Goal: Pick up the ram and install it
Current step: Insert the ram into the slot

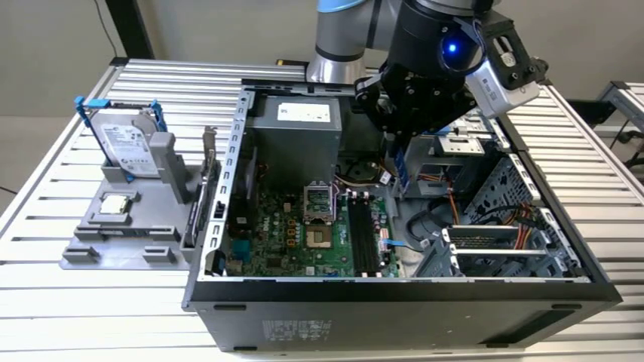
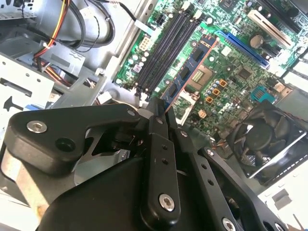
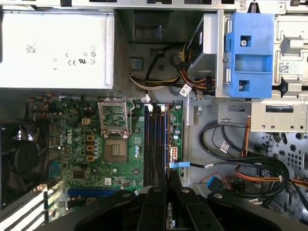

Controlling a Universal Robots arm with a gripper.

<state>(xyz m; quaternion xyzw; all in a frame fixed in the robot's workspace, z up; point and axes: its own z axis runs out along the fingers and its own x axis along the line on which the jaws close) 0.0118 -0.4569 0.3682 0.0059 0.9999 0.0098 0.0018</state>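
Observation:
The ram [image 2: 189, 73] is a narrow blue-green stick with dark chips, and my gripper [image 2: 166, 111] is shut on the middle of it. In the exterior view the ram [image 1: 403, 172] hangs upright below the gripper [image 1: 405, 145], inside the open computer case and above the motherboard [image 1: 292, 234]. The black memory slots [image 1: 360, 226] lie just below it, toward the exterior view's left. In the first wrist view the ram [image 3: 167, 144] shows edge-on, over the right side of the slots [image 3: 153, 144]. It is clear of the slots.
A silver power supply [image 1: 294, 132] stands at the back of the case [image 1: 403, 302]. Bundled cables [image 3: 250, 168] and a blue drive caddy [image 3: 249, 53] lie beside the slots. A fan [image 2: 262, 139] sits near the board. Outside, a hard drive in a blue frame [image 1: 126, 147] stands on a grey holder.

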